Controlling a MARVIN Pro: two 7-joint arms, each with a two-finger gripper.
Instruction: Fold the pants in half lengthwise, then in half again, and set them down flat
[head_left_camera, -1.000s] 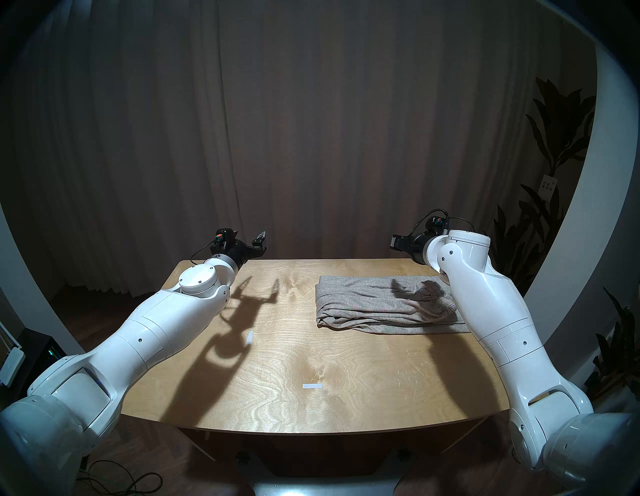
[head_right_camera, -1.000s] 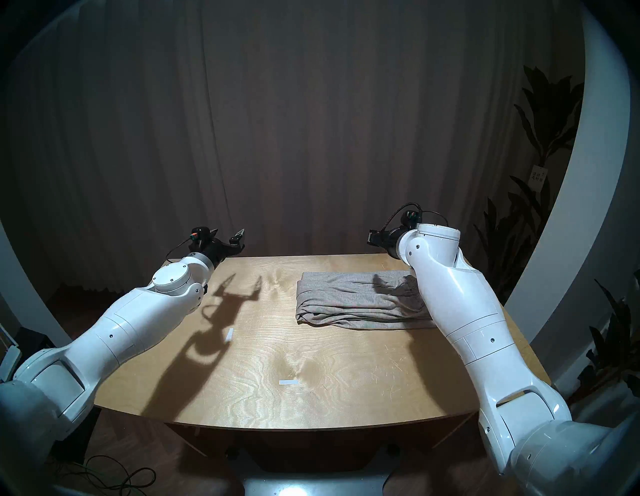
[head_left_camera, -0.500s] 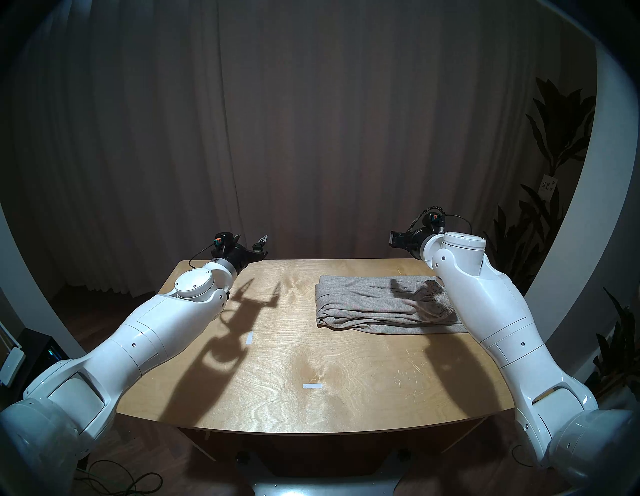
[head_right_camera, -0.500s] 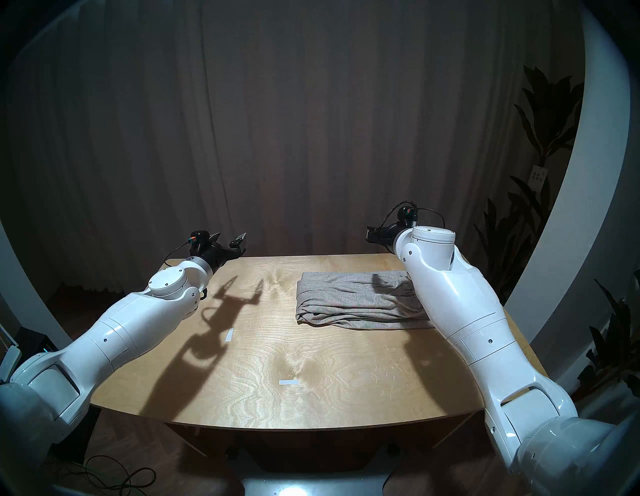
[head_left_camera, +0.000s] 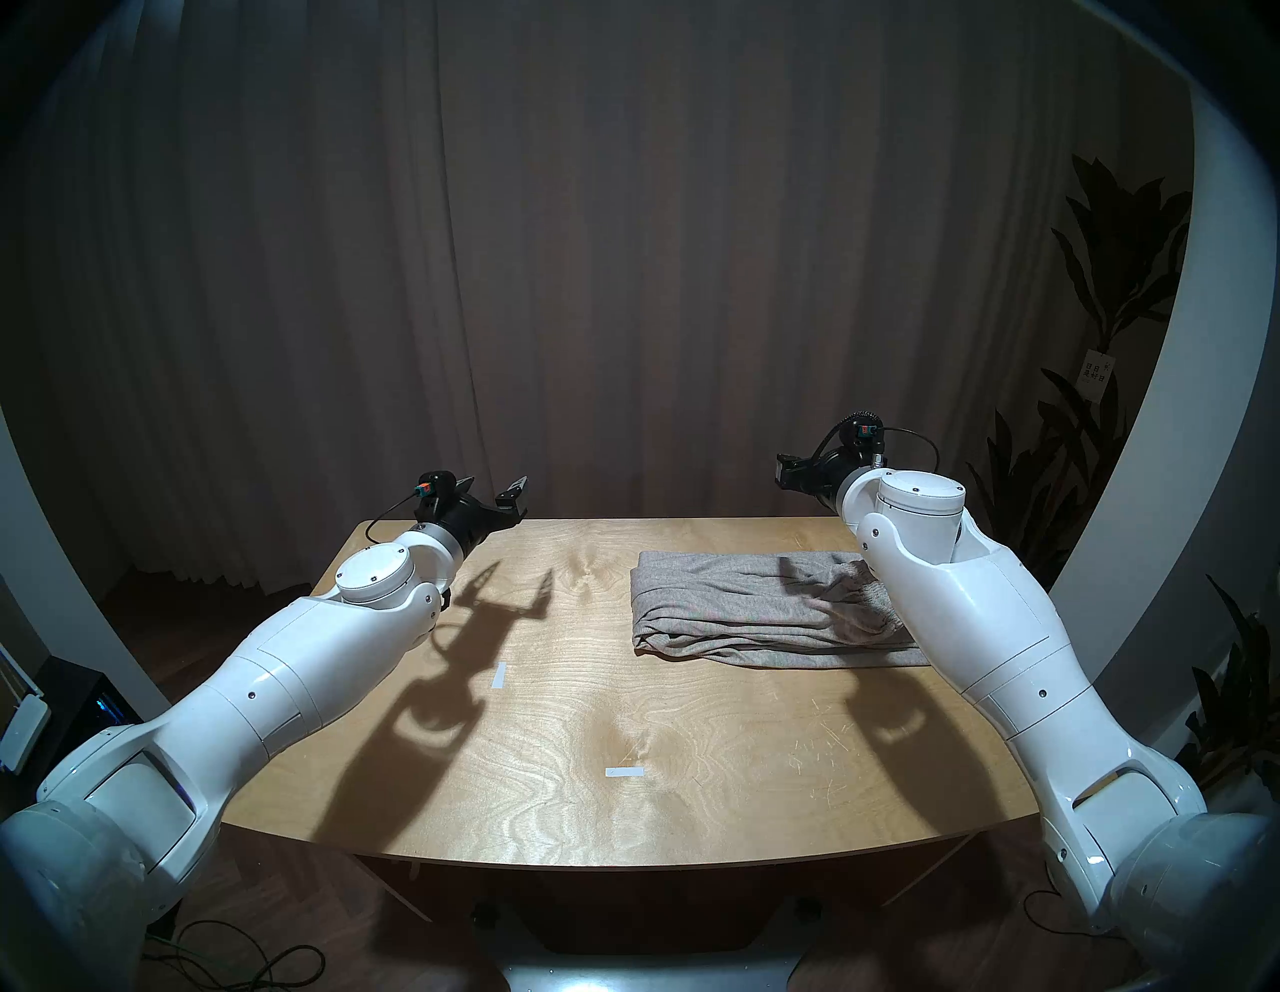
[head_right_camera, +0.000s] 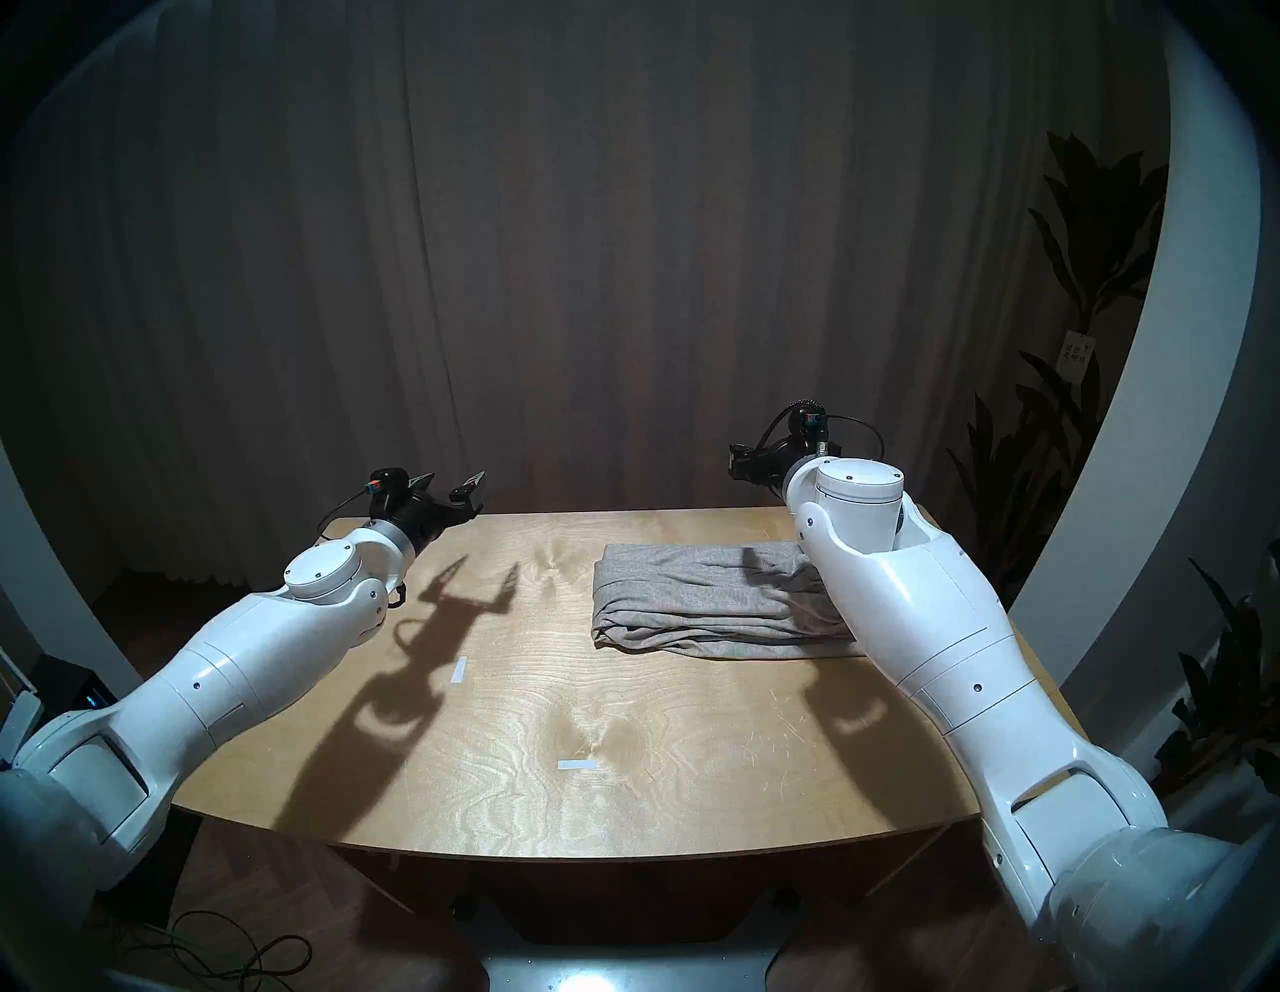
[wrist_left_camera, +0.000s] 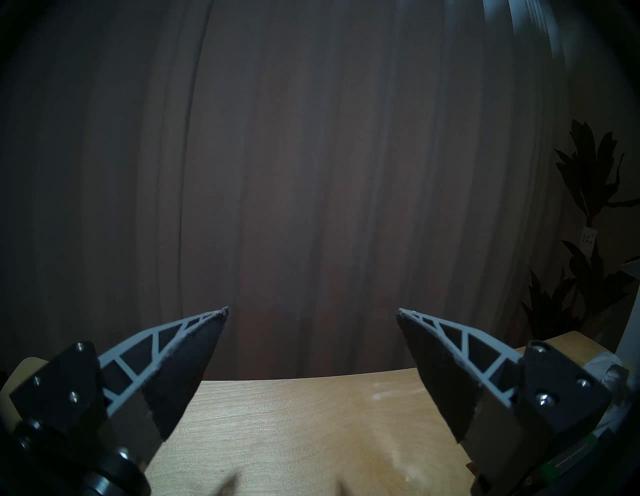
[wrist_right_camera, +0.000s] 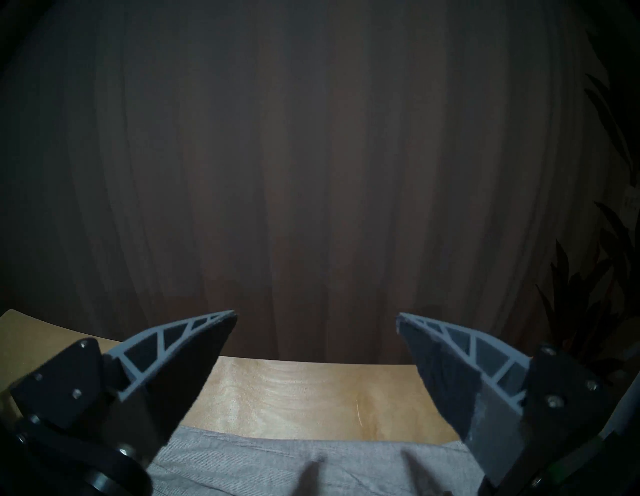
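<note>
The light grey pants lie folded in a flat, layered rectangle on the far right of the wooden table, the gathered waistband end partly behind my right forearm. My right gripper hovers open and empty above the pants' far edge, the grey fabric below its fingers. My left gripper is open and empty over the table's far left corner, well clear of the pants. Both point at the curtain.
Two small white tape marks sit on the table. A dark curtain hangs behind the far edge. Potted plants stand at the right. Cables lie on the floor at the lower left.
Both arms have drawn back slightly: the left gripper has shifted left, the right gripper a little left and up. The pants have not moved. Both grippers stay open.
</note>
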